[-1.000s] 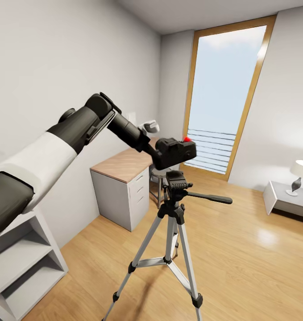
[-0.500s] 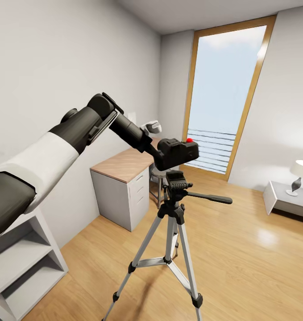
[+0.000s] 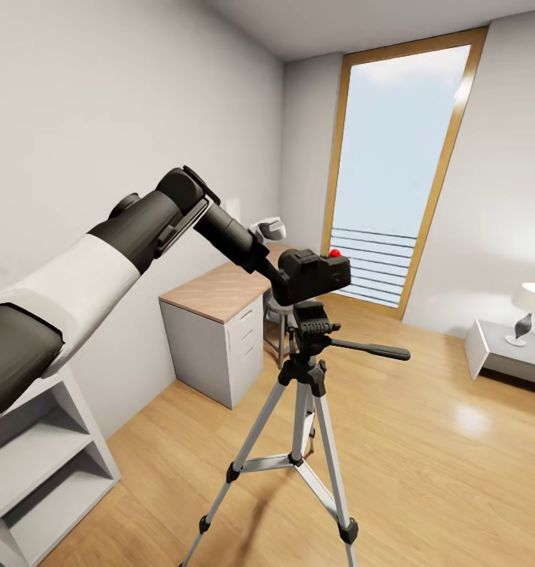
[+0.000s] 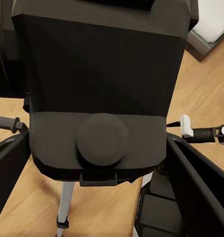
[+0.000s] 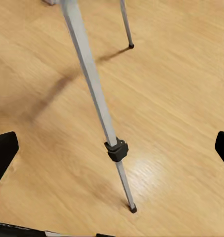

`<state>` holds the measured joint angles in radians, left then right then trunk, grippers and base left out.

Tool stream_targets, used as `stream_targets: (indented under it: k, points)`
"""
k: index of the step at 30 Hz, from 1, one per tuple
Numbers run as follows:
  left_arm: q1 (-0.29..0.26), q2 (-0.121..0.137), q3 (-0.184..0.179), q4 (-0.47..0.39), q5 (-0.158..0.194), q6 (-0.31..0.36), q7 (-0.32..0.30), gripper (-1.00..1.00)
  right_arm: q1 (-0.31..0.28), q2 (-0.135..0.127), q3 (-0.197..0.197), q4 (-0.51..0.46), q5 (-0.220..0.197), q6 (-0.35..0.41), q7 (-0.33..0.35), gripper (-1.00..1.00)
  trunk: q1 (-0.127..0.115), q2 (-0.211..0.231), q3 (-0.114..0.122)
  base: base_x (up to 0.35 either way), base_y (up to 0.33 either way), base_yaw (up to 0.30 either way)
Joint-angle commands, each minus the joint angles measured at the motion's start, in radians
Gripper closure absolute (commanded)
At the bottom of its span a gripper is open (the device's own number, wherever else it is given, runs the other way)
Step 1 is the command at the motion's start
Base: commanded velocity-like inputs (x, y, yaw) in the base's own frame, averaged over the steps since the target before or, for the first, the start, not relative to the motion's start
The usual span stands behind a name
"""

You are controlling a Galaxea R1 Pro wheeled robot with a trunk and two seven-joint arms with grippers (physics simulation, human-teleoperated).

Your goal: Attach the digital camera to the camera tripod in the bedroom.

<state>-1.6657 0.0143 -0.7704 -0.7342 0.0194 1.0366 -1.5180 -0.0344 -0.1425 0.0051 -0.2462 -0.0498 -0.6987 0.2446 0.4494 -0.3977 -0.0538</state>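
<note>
One camera poised just above its mount

Head view: at frame centre the left gripper (image 3: 287,282) clasps the digital camera (image 3: 316,272) directly over the camera tripod (image 3: 308,370) head, nearly touching, so I judge the remaining move is straight down. Left wrist view: the camera body sits between the dark fingers (image 4: 198,177), the right arm at centre right. Right wrist view: the right gripper (image 5: 114,148) hangs spread wide, empty, over a silver leg and the wood floor (image 5: 181,89).

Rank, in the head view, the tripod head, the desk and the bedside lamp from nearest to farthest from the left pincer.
1. Tripod head: just below the left pincer holding the digital camera.
2. Desk: behind it, against the left wall.
3. Bedside lamp: far right, across the room.
</note>
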Motion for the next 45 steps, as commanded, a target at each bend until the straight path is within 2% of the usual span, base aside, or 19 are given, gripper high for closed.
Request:
stream_targets:
  k: [1,4,8,14,32,45]
  points:
    - [-0.002,0.001,-0.004,-0.001,0.002,0.011,-0.004,1.00,-0.001,-0.001,0.000,0.000,-0.006,-0.027,0.019,-1.00,0.001,-0.002,-0.002,0.000,0.000,0.000]
    - [-0.002,0.001,-0.004,-0.001,0.002,0.011,-0.004,1.00,-0.001,-0.005,0.000,0.000,-0.007,-0.118,0.068,-1.00,0.001,-0.002,-0.002,0.000,0.000,0.000]
    - [-0.002,0.001,-0.004,-0.001,0.002,0.011,-0.004,1.00,-0.001,-0.012,-0.001,-0.003,-0.008,-0.166,0.118,-1.00,0.001,-0.002,-0.002,0.000,0.000,0.000]
    - [-0.002,0.001,-0.003,-0.001,0.002,0.011,-0.004,1.00,-0.001,-0.017,-0.005,-0.006,-0.010,-0.191,0.184,-1.00,0.001,-0.002,-0.002,0.000,0.000,0.000]
    - [-0.002,-0.001,-0.003,-0.002,0.002,0.011,-0.004,1.00,-0.001,-0.017,-0.009,-0.075,-0.012,-0.196,0.197,-1.00,0.001,-0.002,-0.002,0.000,0.000,0.000]
    - [-0.002,-0.001,-0.001,-0.002,0.002,0.011,-0.003,1.00,-0.001,-0.011,-0.012,-0.188,-0.012,-0.186,0.196,-1.00,0.001,-0.002,-0.002,0.000,0.000,0.000]
